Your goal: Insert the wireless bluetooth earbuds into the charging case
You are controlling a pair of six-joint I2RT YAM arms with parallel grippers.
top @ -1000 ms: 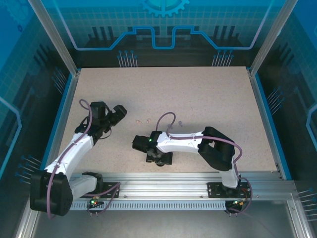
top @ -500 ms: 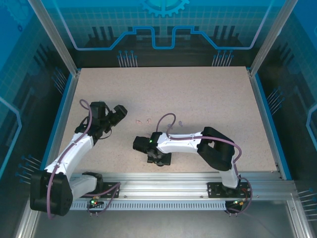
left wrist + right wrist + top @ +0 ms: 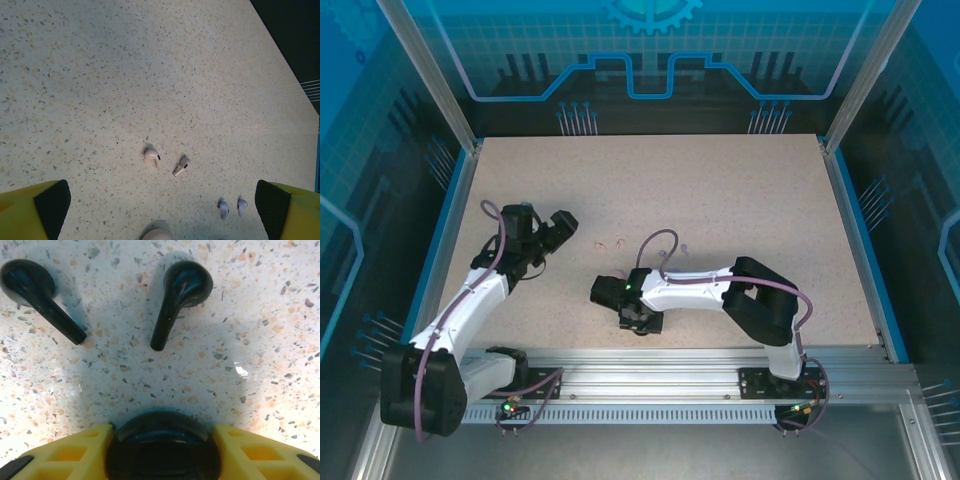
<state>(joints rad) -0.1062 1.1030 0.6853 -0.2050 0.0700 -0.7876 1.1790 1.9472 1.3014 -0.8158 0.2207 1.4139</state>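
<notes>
An aluminium rail (image 3: 660,385) carries both arm bases at the near edge of a beige speckled table (image 3: 740,190) with a blue rim. Just beyond the rail the right gripper (image 3: 163,434) points down. Its yellow fingers (image 3: 75,455) press against both flanks of a round black charging case (image 3: 162,455). Two black earbuds (image 3: 180,292) lie apart just ahead of the case, stems toward it. Farther out, the left gripper (image 3: 162,202) hangs spread wide over bare tabletop. Two pale pink earbuds (image 3: 151,156) lie beside each other in front of it, with two lavender earbuds (image 3: 223,209) to their right. Translucent blue walls (image 3: 650,60) close the cell. Compared with a second ago, the right arm sits slightly lower; the left arm and the pink and lavender earbuds lie as before. The back wall bears a printed gear emblem (image 3: 653,12) and circuit-like lines.
</notes>
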